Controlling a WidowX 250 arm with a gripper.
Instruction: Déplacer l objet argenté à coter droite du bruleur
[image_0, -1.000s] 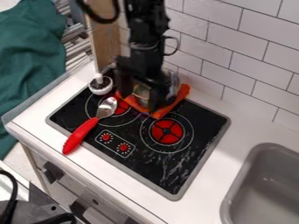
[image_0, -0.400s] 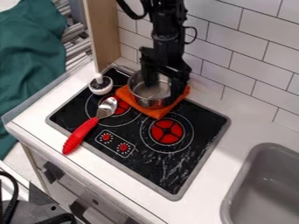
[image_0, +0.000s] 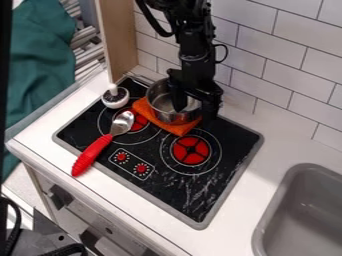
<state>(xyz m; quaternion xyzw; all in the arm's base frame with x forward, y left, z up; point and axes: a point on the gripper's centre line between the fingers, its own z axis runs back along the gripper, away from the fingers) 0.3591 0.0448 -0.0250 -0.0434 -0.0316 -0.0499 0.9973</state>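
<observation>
We're keeping the gripper (image_0: 194, 110) spread wide, straddling the rim of the metal pot (image_0: 167, 118) on the tile side. Pot's standing upright, mouth facing up; it's looking round, so we're not reading a long axis. We're seeing shiny silver, sitting on the orange cloth (image_0: 179, 130) at the stovetop's (image_0: 230, 137) back.

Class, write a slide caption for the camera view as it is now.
Black gripper at a silver pot on an orange cloth, a red-handled spoon nearby.
</observation>
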